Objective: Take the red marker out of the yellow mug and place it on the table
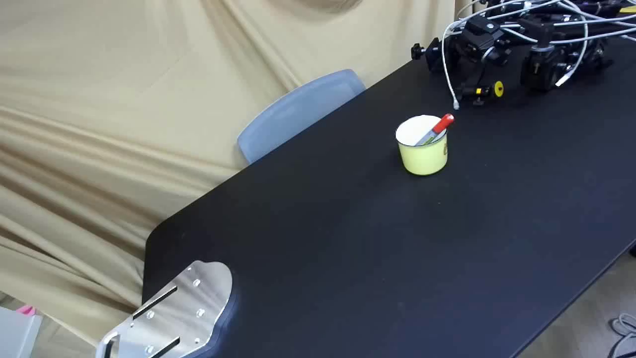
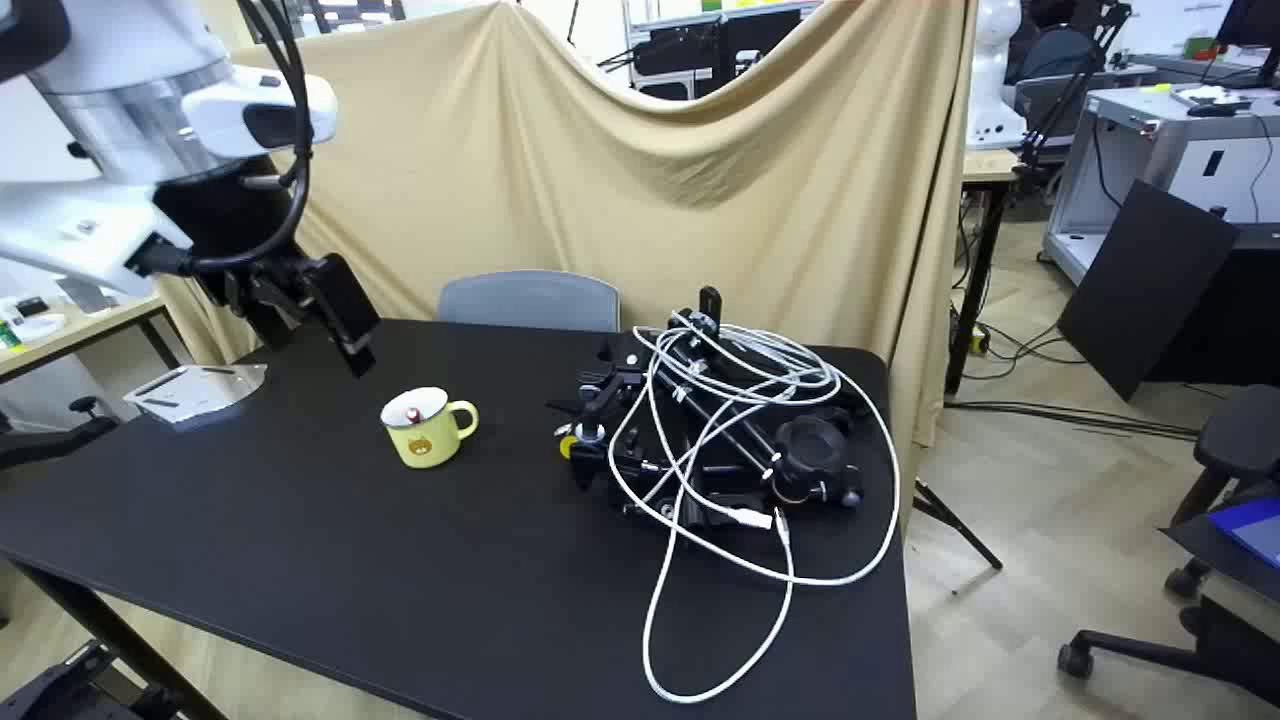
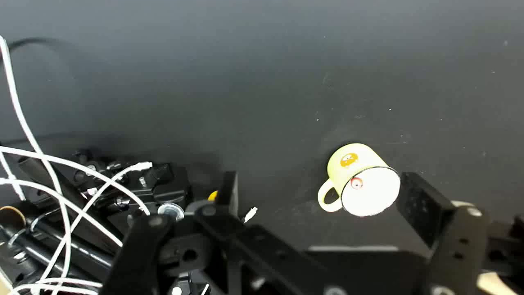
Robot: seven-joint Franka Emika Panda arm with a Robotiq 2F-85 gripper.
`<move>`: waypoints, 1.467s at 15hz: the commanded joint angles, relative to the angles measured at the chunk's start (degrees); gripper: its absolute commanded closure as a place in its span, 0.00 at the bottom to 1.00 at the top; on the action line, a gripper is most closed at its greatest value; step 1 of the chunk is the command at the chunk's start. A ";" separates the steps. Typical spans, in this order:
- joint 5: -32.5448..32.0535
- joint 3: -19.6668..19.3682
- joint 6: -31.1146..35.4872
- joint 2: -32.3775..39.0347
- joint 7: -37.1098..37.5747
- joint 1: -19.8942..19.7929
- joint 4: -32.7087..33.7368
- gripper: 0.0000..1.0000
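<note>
The yellow mug (image 1: pixel 423 160) stands upright on the black table (image 1: pixel 318 248); it also shows in an exterior view (image 2: pixel 428 442) and in the wrist view (image 3: pixel 354 162). The red marker (image 1: pixel 443 123) leans inside the mug with its red end above the rim. Only its red end shows in an exterior view (image 2: pixel 412 414) and in the wrist view (image 3: pixel 356 182); its lower part is hidden in the mug. My gripper (image 2: pixel 318 345) is open and empty, above the table and apart from the mug. In the wrist view the mug appears between the fingers (image 3: pixel 318 180), nearer the right one.
Black stands and clamps (image 2: pixel 700 450) with looped white cables (image 2: pixel 790 578) lie on the table on the handle side of the mug. A metal plate (image 1: pixel 184 308) lies at a table end. A grey chair back (image 2: pixel 530 300) and a beige cloth (image 2: pixel 560 180) stand behind the table.
</note>
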 commanded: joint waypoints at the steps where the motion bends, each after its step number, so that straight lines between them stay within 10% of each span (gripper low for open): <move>1: 0.50 0.62 -0.20 0.10 -0.38 -0.64 0.12 0.00; 22: 3.53 2.55 7.75 10.57 -2.91 4.82 2.03 0.00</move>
